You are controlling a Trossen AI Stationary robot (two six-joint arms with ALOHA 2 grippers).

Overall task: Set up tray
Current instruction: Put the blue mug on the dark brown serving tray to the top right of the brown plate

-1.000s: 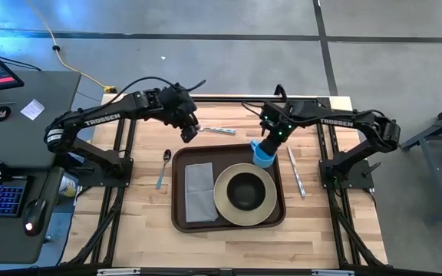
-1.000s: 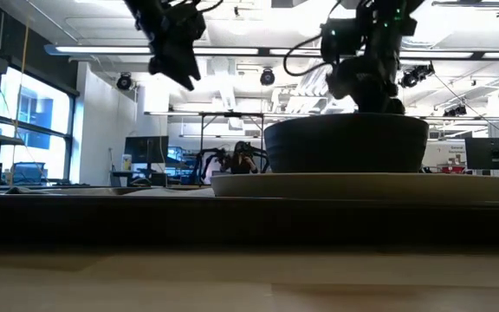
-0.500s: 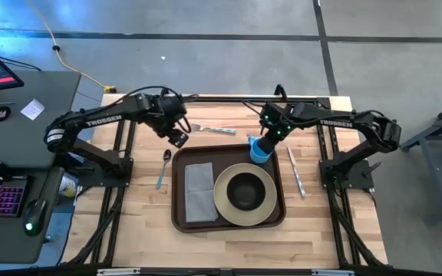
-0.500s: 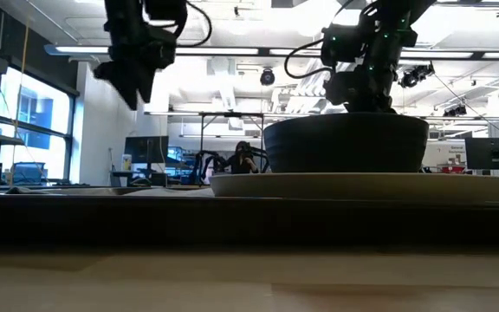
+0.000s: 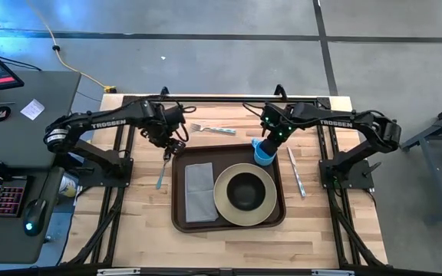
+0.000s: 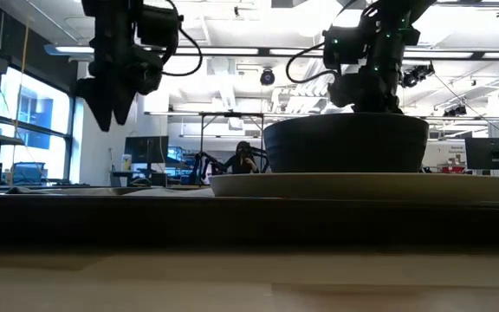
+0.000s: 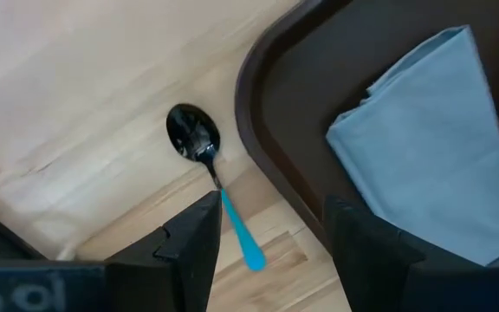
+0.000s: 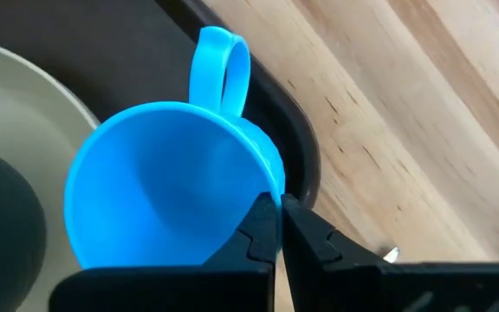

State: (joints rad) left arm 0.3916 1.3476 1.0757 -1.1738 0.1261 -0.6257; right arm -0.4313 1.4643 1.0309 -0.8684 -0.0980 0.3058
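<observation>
The tray (image 5: 229, 224) lies mid-table (image 5: 140, 226) on pale wood planks, holding a grey napkin (image 5: 199, 192) and a beige plate (image 5: 244, 194) with a dark bowl (image 5: 244, 190). The right end effector (image 8: 277, 232) pinches the rim of a blue cup (image 8: 167, 186) at the tray's far right corner. The left end effector (image 7: 271, 260), fingers spread, hovers over a spoon (image 7: 210, 169) just beside the tray's left edge; beyond the table is grey concrete floor (image 5: 206, 19) and a bright, ceiling-lit workshop.

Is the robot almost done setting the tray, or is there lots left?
About halfway. The napkin, plate and bowl already sit on the tray. The right gripper holds the blue cup at the tray's corner. The left gripper is open over the spoon. Fork and knife wait outside.
</observation>
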